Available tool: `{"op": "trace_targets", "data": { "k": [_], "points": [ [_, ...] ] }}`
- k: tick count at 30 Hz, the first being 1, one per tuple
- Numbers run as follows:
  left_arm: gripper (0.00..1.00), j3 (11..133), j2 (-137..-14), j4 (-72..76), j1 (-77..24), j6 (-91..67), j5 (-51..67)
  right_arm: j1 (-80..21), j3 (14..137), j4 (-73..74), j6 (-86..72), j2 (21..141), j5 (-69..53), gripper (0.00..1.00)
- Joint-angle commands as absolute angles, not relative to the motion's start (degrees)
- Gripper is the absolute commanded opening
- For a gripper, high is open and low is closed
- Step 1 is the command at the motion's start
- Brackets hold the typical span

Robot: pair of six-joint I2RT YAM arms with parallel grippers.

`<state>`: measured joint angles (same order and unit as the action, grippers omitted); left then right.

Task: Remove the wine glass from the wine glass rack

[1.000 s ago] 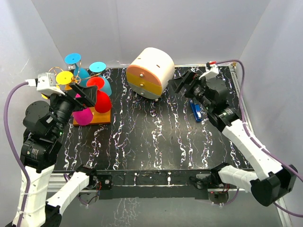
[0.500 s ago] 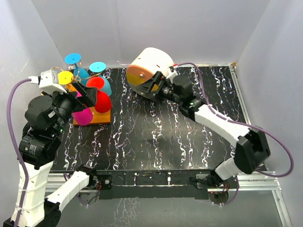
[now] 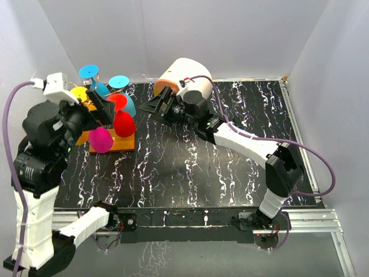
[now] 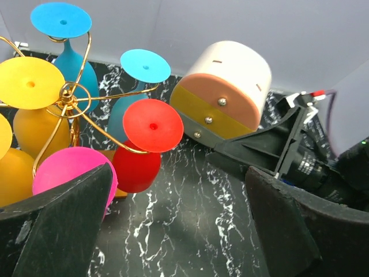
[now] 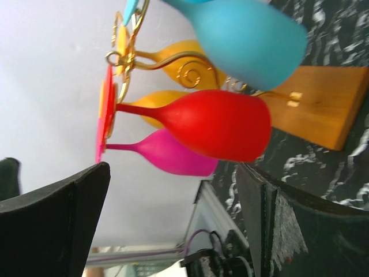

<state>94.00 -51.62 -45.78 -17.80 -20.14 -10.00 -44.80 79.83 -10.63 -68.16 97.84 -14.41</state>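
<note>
Currently both the left gripper (image 3: 104, 108) and right gripper (image 3: 153, 104) gape wide and empty near the hanging red wine glass (image 3: 124, 123).

The right gripper (image 3: 151, 108) has swung leftward across the surface (image 3: 230, 173). The drawer box (image 3: 193, 72) now sits just behind it, the red wine glass (image 3: 123, 123) near ahead.

Box (image 3: 195, 70): we see a rounded white body and a peach-over-yellow front with small metal knobs, standing at the back.
Table (image 3: 173, 173): we see a black, white-veined top.
Walls (image 3: 173, 29): we see plain white.
</note>
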Motion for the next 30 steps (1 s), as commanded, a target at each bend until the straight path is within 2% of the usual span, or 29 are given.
{"op": "trace_targets", "data": {
  "k": [1, 5, 14, 30],
  "points": [
    [0.99, 101.6, -60.9, -55.5, -18.1, -16.0, -9.7, -43.8, 81.8, -5.6, -58.8, 92.5, -8.3, 0.92],
    [0.99, 108.0, -68.3, -61.8, -18.1, -15.2, -11.0, -42.9, 79.0, 0.0, -48.1, 87.3, -3.6, 0.98],
    [0.99, 110.9, -74.1, -62.7, -18.1, -13.7, -12.8, -41.1, 68.9, 5.4, -28.4, 73.7, 9.3, 0.98],
    [0.99, 110.9, -80.7, -61.3, -18.1, -11.9, -16.0, -40.9, 62.0, 7.4, -15.0, 60.2, 23.1, 0.98]
  ]
}}
